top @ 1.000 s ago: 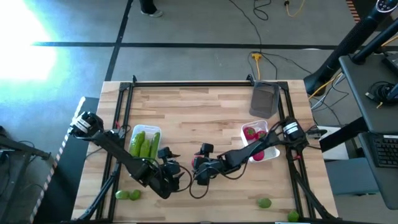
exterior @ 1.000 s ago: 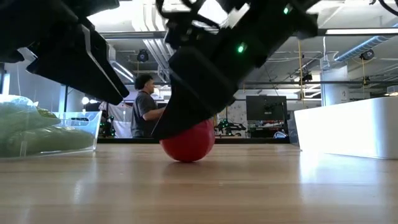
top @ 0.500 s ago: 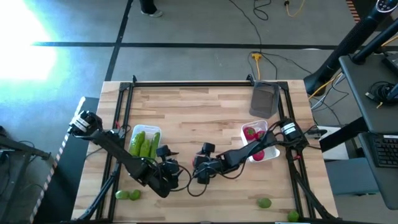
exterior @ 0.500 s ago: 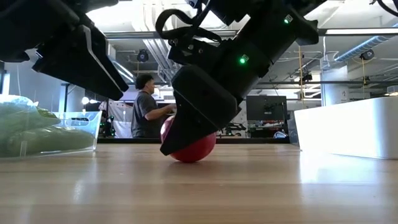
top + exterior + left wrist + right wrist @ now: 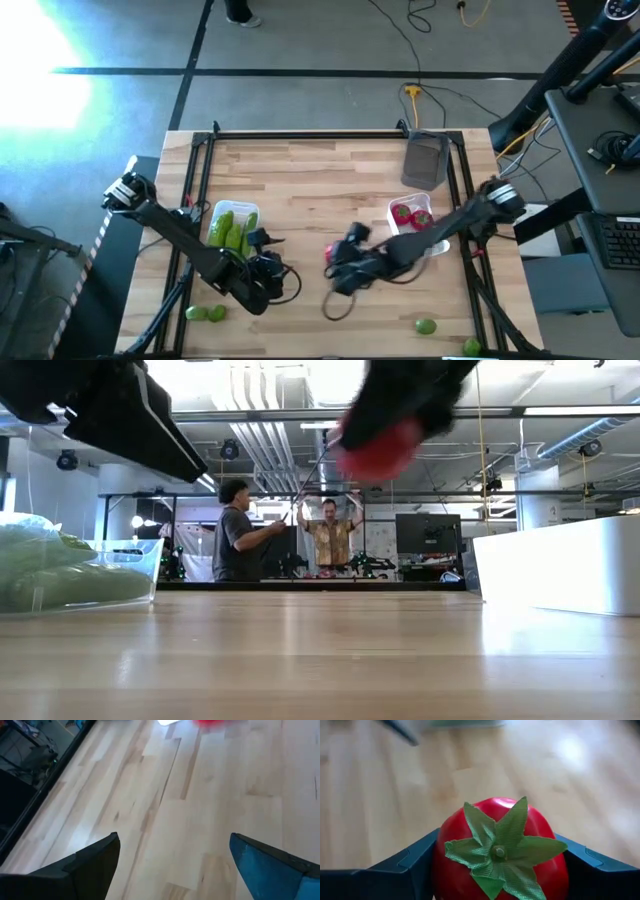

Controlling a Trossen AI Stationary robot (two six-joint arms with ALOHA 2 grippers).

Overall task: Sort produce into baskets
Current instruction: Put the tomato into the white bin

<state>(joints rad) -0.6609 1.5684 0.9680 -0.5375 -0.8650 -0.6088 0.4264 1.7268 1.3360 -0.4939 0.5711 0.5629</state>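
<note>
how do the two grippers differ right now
The right gripper is shut on a red tomato and lifted off the table; the left gripper is open, holding nothing. The right sits mid-table, the left beside the cucumber basket. Both have dark fingers.

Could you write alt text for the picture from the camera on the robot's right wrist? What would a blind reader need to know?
A red tomato with a green cloth star top fills the centre, held between the right gripper's two dark fingers. Behind it lies the blurred pale wooden table.
</note>
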